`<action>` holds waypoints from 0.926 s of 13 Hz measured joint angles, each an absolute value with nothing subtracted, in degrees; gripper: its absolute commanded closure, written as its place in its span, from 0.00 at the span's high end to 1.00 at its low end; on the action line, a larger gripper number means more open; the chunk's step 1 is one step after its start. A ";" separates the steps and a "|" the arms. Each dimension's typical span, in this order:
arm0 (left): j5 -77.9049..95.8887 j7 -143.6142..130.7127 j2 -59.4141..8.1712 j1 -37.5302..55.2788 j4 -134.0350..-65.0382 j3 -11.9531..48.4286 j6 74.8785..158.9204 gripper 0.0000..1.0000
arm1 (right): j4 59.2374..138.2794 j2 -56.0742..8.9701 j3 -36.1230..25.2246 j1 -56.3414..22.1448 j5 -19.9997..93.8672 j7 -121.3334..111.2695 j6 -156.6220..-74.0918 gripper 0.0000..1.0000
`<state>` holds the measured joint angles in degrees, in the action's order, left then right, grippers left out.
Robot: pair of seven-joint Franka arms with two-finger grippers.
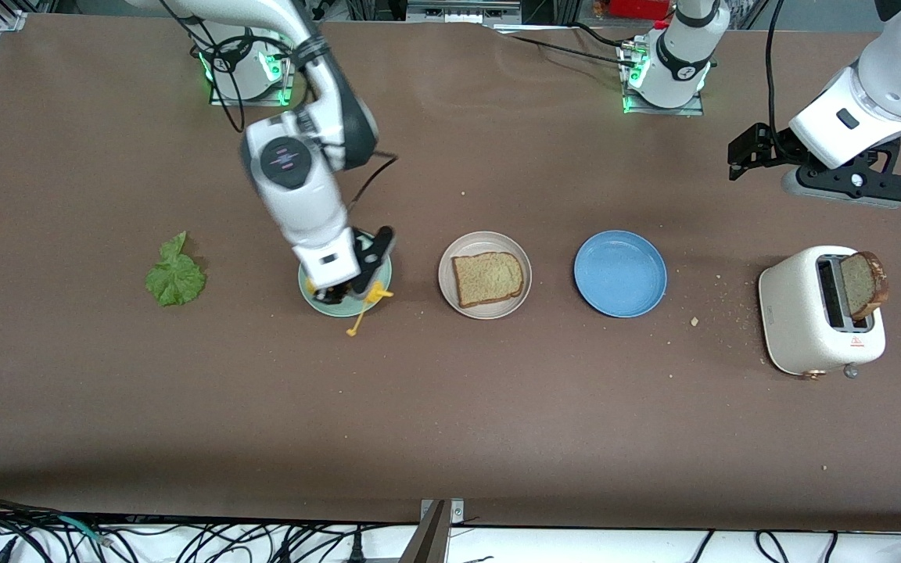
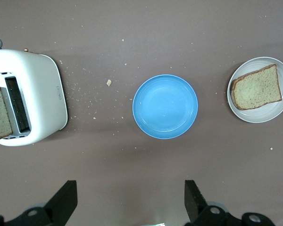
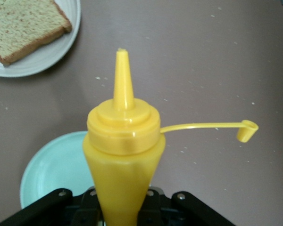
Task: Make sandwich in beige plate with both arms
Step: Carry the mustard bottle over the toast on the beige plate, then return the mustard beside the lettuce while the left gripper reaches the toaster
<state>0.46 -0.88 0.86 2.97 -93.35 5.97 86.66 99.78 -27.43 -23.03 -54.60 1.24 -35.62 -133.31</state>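
The beige plate (image 1: 485, 238) sits mid-table with one slice of bread (image 1: 487, 277) on it; the plate (image 3: 71, 33) and its slice (image 3: 23, 26) also show in the right wrist view. A second slice (image 1: 863, 283) stands in the white toaster (image 1: 802, 313). A lettuce leaf (image 1: 176, 275) lies toward the right arm's end. My right gripper (image 1: 337, 291) is shut on a yellow squeeze bottle (image 3: 125, 155) over the mint-green plate (image 1: 332, 310), its cap hanging open on its strap. My left gripper (image 2: 130, 197) waits open above the table beside the toaster.
A blue plate (image 1: 620, 273) lies between the beige plate and the toaster. Crumbs are scattered on the table between the blue plate and the toaster. The brown table stretches bare toward the front camera.
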 measured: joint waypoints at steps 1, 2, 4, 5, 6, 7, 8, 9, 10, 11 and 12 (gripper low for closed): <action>0.46 -0.88 0.86 2.93 -93.34 5.93 86.66 1.00 | 99.67 -28.27 -23.01 -56.87 -3.46 -30.96 -133.06 0.00; 0.46 -0.88 0.85 2.86 -93.35 5.90 86.66 1.00 | 99.20 -29.42 -23.00 -58.78 -7.33 -27.71 -131.99 0.00; 0.46 -0.88 0.85 2.76 -93.35 5.78 86.66 1.00 | 96.24 -32.70 -23.01 -61.75 -12.55 -24.33 -127.02 0.00; 0.46 -0.89 0.85 2.75 -93.34 5.70 86.66 1.00 | 93.96 -34.61 -23.01 -62.90 -14.43 -23.38 -123.99 0.00; 0.46 -0.89 0.85 2.74 -93.34 5.62 86.66 1.00 | 91.67 -36.44 -23.03 -63.84 -16.00 -22.47 -121.38 0.00; 0.46 -0.89 0.85 2.73 -93.31 5.51 86.66 1.00 | 89.71 -38.14 -23.06 -64.59 -17.24 -21.49 -119.44 0.00; 0.46 -0.89 0.85 2.71 -93.28 5.40 86.66 1.00 | 88.37 -39.71 -23.06 -65.37 -18.50 -19.63 -117.99 0.00; 0.46 -0.89 0.85 2.60 -93.26 5.37 86.66 1.00 | 87.66 -41.15 -23.05 -66.27 -20.10 -17.14 -117.23 0.00; 0.46 -0.89 0.85 2.53 -93.24 5.33 86.66 1.00 | 87.37 -42.47 -23.05 -67.37 -21.92 -14.30 -116.88 0.00; 0.46 -0.89 0.85 2.51 -93.24 5.31 86.65 1.00 | 87.22 -43.69 -23.04 -68.56 -23.26 -11.60 -116.16 0.00; 0.46 -0.89 0.84 2.46 -93.24 5.31 86.62 1.00 | 87.15 -44.74 -23.04 -69.68 -24.06 -9.62 -115.37 0.00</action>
